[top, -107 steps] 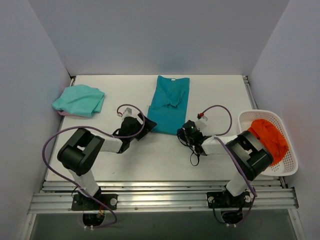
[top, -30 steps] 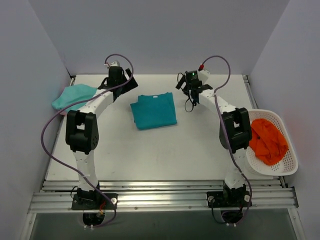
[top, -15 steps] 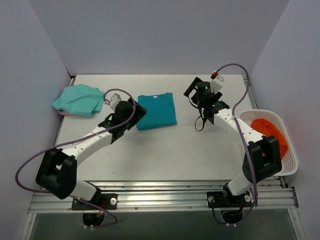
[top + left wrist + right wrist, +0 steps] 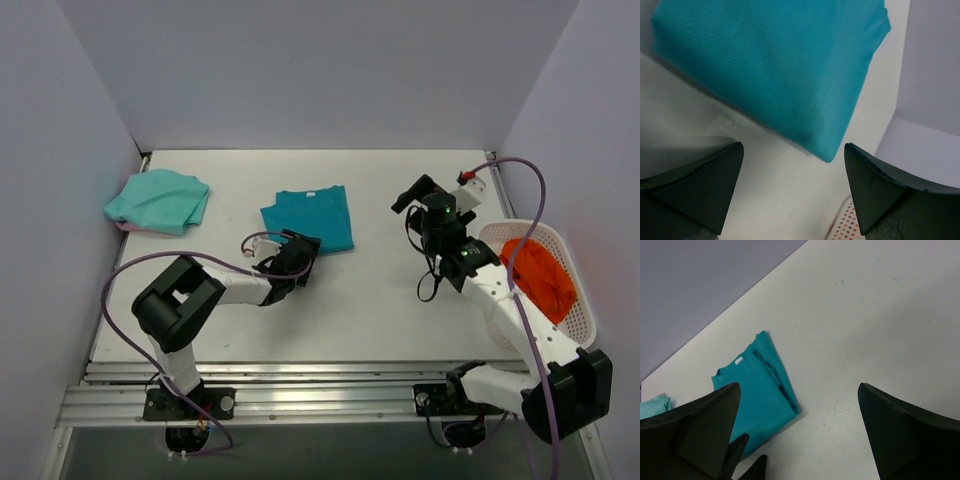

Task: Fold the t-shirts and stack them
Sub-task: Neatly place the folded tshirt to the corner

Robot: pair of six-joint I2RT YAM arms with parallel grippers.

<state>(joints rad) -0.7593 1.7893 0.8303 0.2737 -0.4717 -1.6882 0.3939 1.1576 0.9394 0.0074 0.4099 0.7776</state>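
the deep teal t-shirt (image 4: 308, 220) lies folded into a compact, roughly square packet with its collar end turned toward the back wall. its edges are doubled and slightly rounded, as soft knit cloth tends to sit. in the left wrist view the fabric shows a fine matte weave, and its near corner is a blunt folded point. it reads as a finished fold waiting to be stacked. the paler mint t-shirt (image 4: 158, 200) rests well to the left of the teal one, a looser, puffier bundle with rumpled edges. it is likely the base of the pile, so the teal one probably has to travel over to it.

the left gripper (image 4: 297, 258) sits just on the near side of the teal shirt, low over the white table (image 4: 380, 300). its jaws are spread wide and hold nothing, and the shirt's near corner lies just beyond the dark fingertips (image 4: 715, 175), a pose suited to sliding under that edge. the right gripper (image 4: 418, 195) hangs to the right of the teal shirt, well apart from it, equally wide and empty, looking down on it. further right of the teal shirt, a white perforated plastic basket (image 4: 500, 232) holds a crumpled orange cloth (image 4: 540, 275)
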